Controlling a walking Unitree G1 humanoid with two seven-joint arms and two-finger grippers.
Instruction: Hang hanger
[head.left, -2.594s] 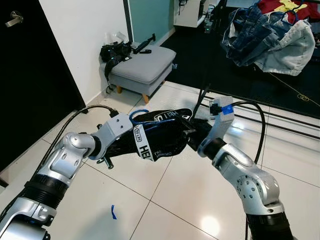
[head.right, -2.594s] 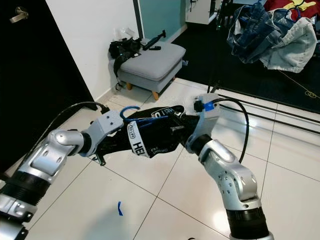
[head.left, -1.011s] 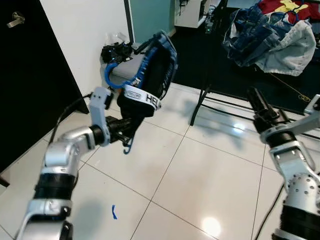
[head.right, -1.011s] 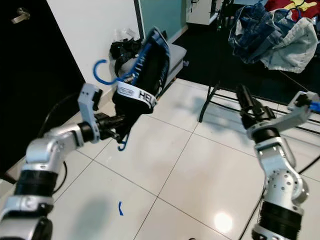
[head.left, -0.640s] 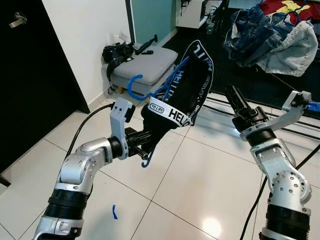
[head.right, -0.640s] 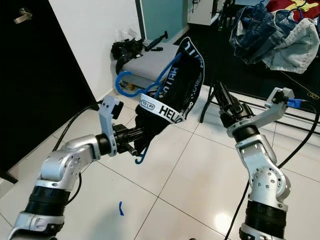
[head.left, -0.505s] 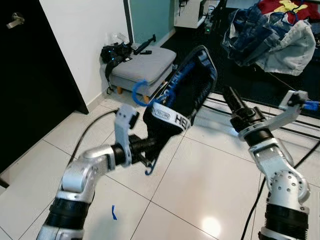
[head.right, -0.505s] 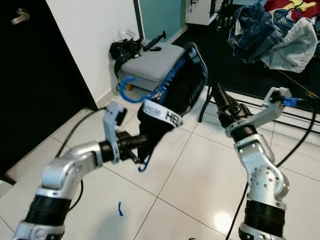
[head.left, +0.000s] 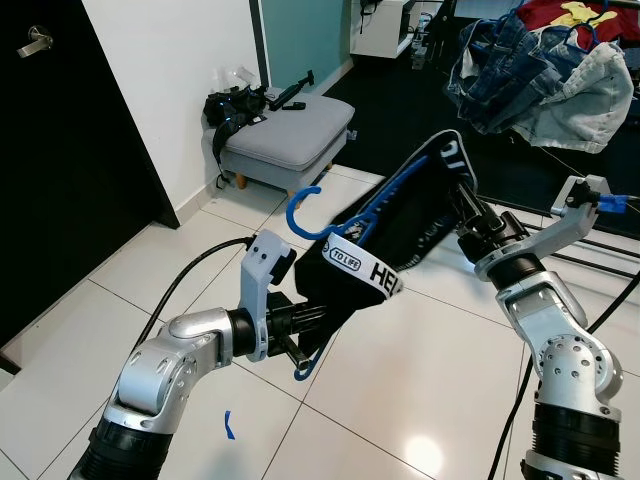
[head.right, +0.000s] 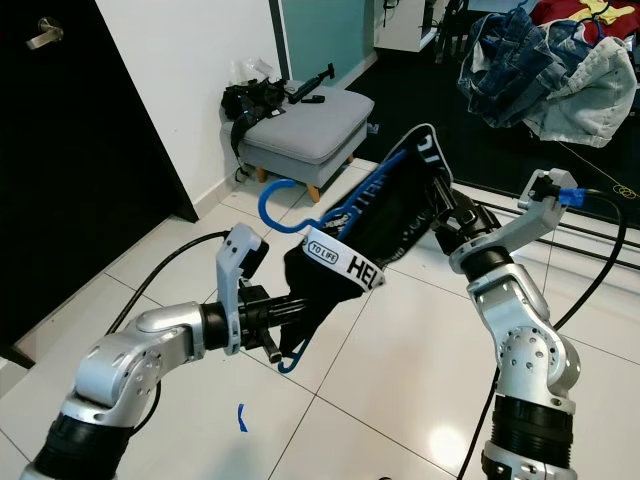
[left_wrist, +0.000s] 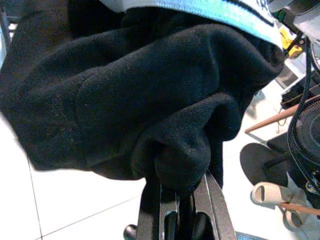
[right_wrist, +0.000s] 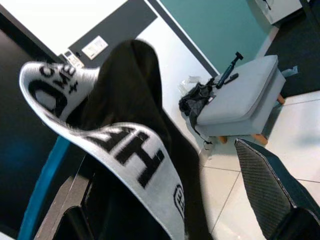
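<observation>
A blue hanger (head.left: 303, 206) carries a black garment (head.left: 405, 225) with a white lettered waistband (head.right: 340, 262). It is held slantwise over the tiled floor, hook to the left. My left gripper (head.left: 298, 338) is shut on a fold of the black cloth (left_wrist: 150, 115) at its lower end; both fingers (left_wrist: 214, 202) pinch it. My right gripper (head.left: 462, 203) is at the garment's raised far end. Its fingers (right_wrist: 267, 190) stand wide apart and open, with the waistband (right_wrist: 125, 145) between them.
A grey padded stool (head.left: 290, 125) with a black bag stands by the white wall. A black door (head.left: 60, 160) is at the left. Jeans and other clothes (head.left: 540, 70) hang at the back right over a black rack. A blue tape mark (head.left: 227, 425) lies on the floor.
The left arm has raised and tilted the garment toward the right. The right gripper has closed in on the garment's upper end.
</observation>
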